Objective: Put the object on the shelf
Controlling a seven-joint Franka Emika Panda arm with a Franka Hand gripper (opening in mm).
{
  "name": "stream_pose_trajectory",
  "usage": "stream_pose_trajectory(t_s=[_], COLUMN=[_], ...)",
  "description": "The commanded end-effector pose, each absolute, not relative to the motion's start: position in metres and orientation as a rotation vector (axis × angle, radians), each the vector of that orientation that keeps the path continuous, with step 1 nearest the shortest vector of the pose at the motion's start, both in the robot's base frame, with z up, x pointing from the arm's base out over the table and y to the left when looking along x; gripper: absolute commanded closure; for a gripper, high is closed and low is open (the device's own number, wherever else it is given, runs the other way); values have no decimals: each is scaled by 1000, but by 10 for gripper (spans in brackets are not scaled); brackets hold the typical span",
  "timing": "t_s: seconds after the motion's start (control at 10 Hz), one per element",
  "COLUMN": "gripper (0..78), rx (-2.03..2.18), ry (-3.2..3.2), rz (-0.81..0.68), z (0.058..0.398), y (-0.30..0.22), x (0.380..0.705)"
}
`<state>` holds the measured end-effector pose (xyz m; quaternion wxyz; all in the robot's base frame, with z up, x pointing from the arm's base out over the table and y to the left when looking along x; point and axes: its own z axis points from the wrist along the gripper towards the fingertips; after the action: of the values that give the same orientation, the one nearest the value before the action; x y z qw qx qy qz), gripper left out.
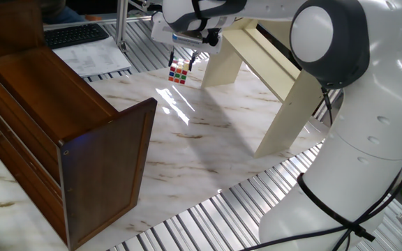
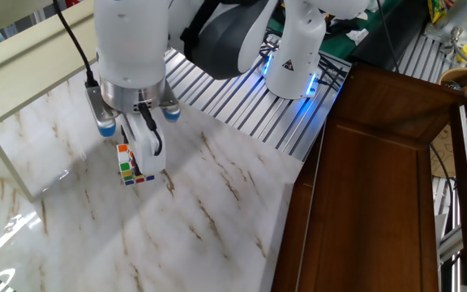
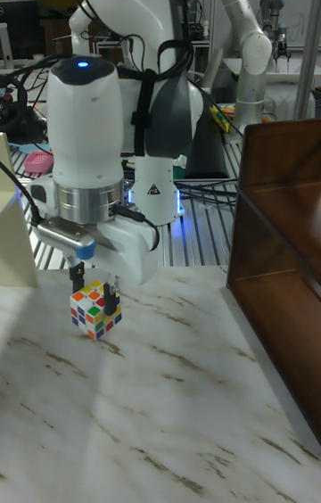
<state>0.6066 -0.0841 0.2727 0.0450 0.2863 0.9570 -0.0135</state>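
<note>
The object, a small multicoloured cube point(image 1: 179, 72), is at the far side of the marble table, just left of the cream shelf point(image 1: 274, 66). My gripper point(image 3: 94, 289) comes down on it from above, one finger on each side, and looks shut on the cube point(image 3: 95, 309), which is held slightly tilted well above the table. In the other fixed view a black finger point(image 2: 149, 151) presses the right face of the cube point(image 2: 130, 166), and the second finger is hidden behind it. The shelf's boards point(image 2: 19, 65) run along the left of that view.
A large dark brown wooden cabinet point(image 1: 61, 132) takes up the left of the table and shows again as the cabinet point(image 2: 371, 186) on the right. The arm's white base point(image 1: 354, 160) stands at the table's right. Papers and a keyboard point(image 1: 75, 35) lie beyond the table.
</note>
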Motion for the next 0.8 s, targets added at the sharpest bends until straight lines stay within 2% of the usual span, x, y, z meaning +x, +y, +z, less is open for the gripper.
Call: stream_pose_trajectory(t_s=[0.1, 0.8], gripper=[760, 760], rx=[871, 807], ry=[2938, 2965], rz=[-40, -45], z=[275, 361], y=[-84, -116], x=[608, 593])
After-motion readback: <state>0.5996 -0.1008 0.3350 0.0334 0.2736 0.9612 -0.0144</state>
